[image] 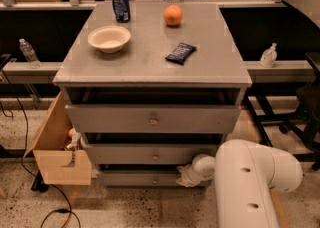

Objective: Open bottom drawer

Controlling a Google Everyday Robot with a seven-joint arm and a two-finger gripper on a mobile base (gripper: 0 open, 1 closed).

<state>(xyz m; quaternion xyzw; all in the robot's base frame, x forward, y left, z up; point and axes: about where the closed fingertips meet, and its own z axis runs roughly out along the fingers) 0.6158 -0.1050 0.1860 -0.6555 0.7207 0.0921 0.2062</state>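
The bottom drawer (135,178) is the lowest, narrowest grey front of the cabinet, just above the floor. Its centre knob is just left of my hand. My gripper (184,176) sits against the drawer front, right of centre, at the end of my white arm (250,187), which comes in from the lower right. The mid-sized drawer (155,155) with its knob and the tallest drawer (152,118) are above it.
On the cabinet top (150,67) stand a white bowl (109,38), a blue can (120,4), an orange (173,15) and a dark packet (180,52). A cardboard box (56,152) stands open at the cabinet's left. Bottles (28,52) rest on side ledges.
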